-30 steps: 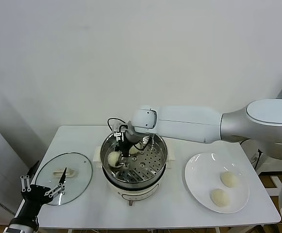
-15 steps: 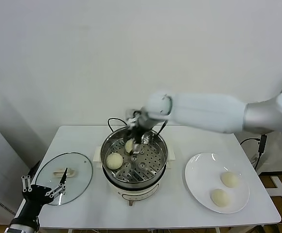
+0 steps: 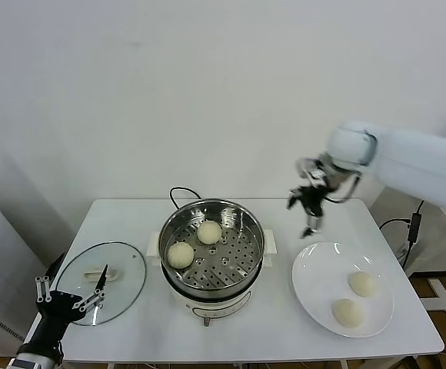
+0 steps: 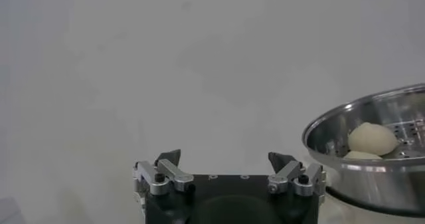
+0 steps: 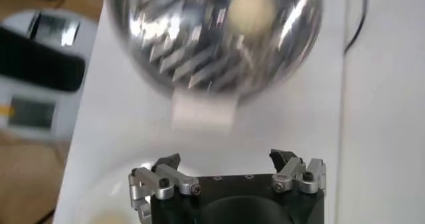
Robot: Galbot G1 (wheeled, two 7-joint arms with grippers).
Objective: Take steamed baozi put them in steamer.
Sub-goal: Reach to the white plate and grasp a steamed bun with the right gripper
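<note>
Your right tool (image 3: 307, 211) hangs in the air between the steamer (image 3: 211, 250) and the white plate (image 3: 315, 288), its fingers spread and holding nothing. Two steamed baozi (image 3: 209, 231) sit apart on the steamer's perforated tray, and two more lie near each other on the plate. Your left tool (image 3: 69, 296) waits, spread wide, at the tabletop's (image 3: 269, 327) near left corner beside the glass lid (image 3: 127, 273).

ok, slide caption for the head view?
Two baozi in steamer, two on plate; right tool open, between them.
</note>
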